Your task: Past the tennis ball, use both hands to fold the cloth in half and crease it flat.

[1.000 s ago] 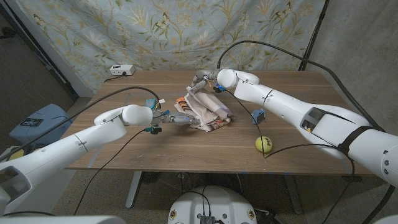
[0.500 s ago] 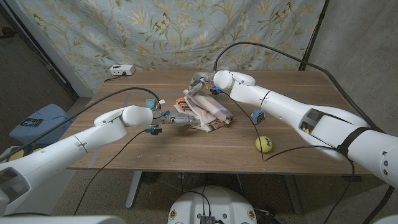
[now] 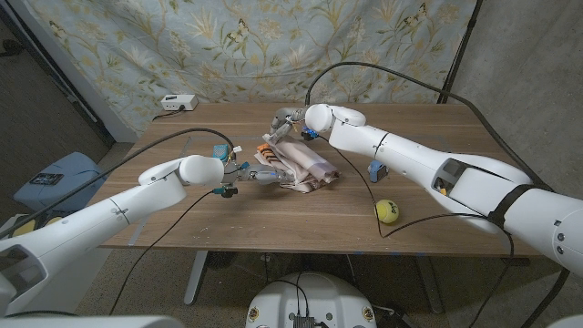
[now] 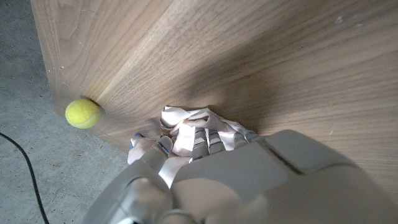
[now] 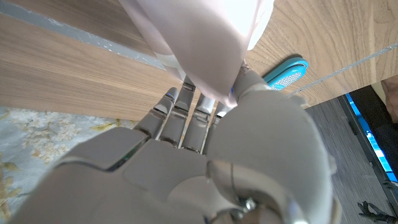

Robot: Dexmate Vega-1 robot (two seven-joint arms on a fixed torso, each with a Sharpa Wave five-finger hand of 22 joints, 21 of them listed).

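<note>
The pink cloth point(image 3: 301, 164) with striped edges lies bunched at the table's middle, beyond the yellow tennis ball point(image 3: 386, 210) near the front right edge. My left hand point(image 3: 253, 176) grips the cloth's near left edge, its fingers point(image 4: 200, 142) buried in the crumpled cloth point(image 4: 186, 124). In the left wrist view the tennis ball point(image 4: 83, 113) sits by the table's edge. My right hand point(image 3: 290, 122) is at the cloth's far edge and holds it lifted. In the right wrist view the pink cloth point(image 5: 199, 37) drapes over the fingers point(image 5: 180, 118) of my right hand point(image 5: 186, 168).
A small white box point(image 3: 178, 103) sits at the table's far left corner. A blue clip point(image 3: 377, 170) lies on the table to the right of the cloth. A blue bin point(image 3: 55, 178) stands on the floor at the left. Black cables trail over the table.
My right hand has moved towards the table's left with the cloth's far edge, pulling the cloth into a narrower bunch. The left hand has stayed put.
</note>
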